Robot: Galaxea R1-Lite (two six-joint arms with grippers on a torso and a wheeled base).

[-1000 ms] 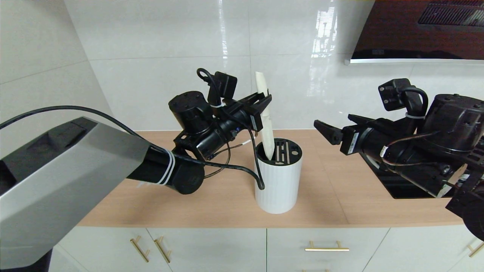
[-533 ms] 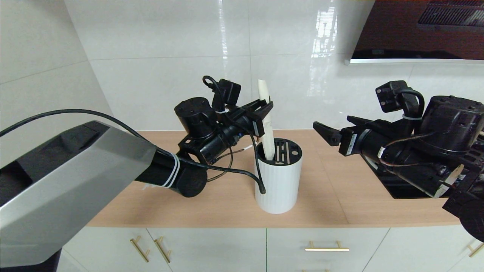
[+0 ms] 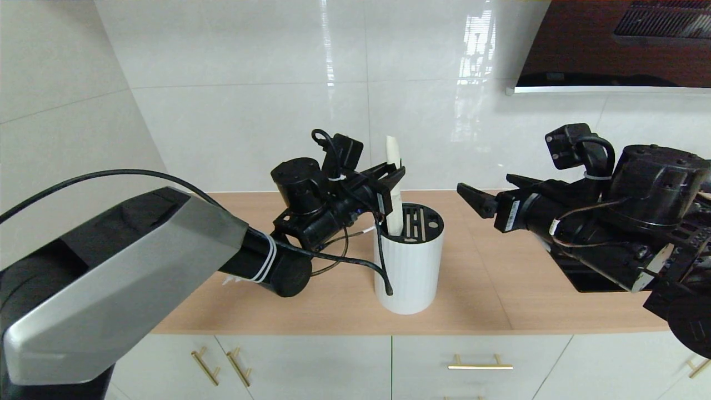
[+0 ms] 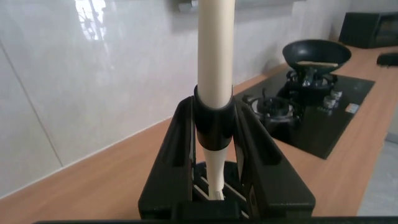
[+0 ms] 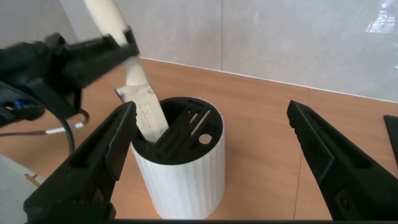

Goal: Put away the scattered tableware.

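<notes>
The knife stood nearly upright, its blade partly inside a slot of the white holder on the counter. The left gripper clamped the cream handle just above the holder's top. The right gripper hung wide open beside the holder, apart from it.

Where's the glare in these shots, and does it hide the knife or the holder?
Head view: window reflections streak the glossy wall tiles, clear of the knife and holder. Left wrist view: a bright patch on the tiles, apart from the knife's handle. Right wrist view: a small reflection on the tiles; knife and holder show without glare.
</notes>
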